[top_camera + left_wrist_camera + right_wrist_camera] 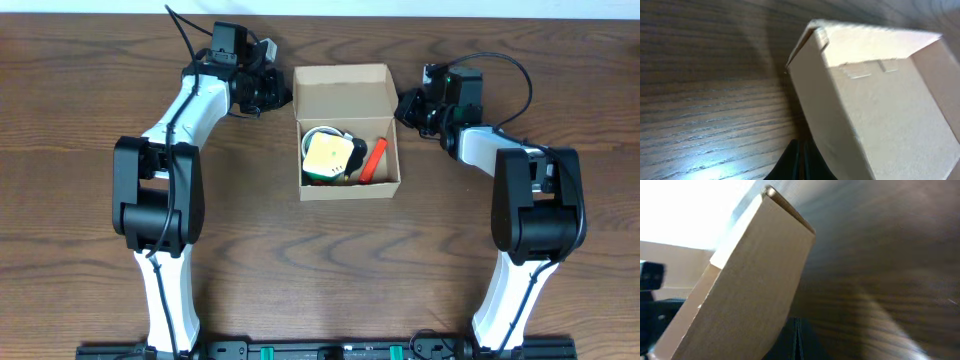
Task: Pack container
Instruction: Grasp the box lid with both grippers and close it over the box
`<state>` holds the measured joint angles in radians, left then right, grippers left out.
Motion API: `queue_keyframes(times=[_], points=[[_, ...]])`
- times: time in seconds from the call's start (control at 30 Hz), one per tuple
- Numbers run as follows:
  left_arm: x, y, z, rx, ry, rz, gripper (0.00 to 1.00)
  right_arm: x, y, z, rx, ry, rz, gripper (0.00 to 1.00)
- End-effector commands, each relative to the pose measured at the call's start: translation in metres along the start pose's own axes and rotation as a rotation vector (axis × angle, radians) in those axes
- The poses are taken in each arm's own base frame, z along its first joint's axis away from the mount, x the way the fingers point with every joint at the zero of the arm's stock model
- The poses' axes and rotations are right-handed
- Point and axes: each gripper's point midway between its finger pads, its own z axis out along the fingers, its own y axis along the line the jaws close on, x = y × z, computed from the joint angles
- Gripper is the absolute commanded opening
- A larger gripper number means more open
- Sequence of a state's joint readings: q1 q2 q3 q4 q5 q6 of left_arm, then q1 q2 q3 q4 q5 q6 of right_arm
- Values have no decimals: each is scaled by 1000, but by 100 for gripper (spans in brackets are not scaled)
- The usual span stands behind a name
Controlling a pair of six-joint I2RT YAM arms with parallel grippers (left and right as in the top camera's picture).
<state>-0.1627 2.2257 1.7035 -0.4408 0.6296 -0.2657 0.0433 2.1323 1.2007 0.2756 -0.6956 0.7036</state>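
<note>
Two closed, empty (either side) | left end effector [280, 97]; right end effector [403, 105] | flanking container [345, 90] on table [320, 260]

Dark wood-grain table [320, 260]

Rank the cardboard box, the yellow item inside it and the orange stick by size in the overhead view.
1. cardboard box, by far the largest.
2. yellow item, lying on top of other contents.
3. orange stick, slim and smallest.
</note>
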Motion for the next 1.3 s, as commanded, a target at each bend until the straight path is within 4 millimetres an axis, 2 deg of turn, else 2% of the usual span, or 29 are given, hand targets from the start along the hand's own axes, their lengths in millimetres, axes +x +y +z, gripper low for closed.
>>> queue_keyframes(times=[0.0, 0.23, 0.33, 0.67, 0.93, 1.27], points=[[-5, 9, -1, 9, -9, -36, 6, 8, 14, 3, -68, 43, -9, 1], [-18, 22, -11, 4, -54, -97, 6, 8, 14, 3, -69, 43, -21, 1], [-22, 14, -11, 41, -66, -85, 6, 9, 15, 3, -75, 47, -32, 1], [-19, 11, -6, 50, -55, -115, 6, 10, 34, 1, -173, 65, -105, 1], [-22, -10, -8, 160, -50, -73, 6, 5, 55, -9, -290, 74, -173, 1], [-42, -44, -32, 264, -89, 62, 6, -4, 74, -21, -382, 101, -230, 1]])
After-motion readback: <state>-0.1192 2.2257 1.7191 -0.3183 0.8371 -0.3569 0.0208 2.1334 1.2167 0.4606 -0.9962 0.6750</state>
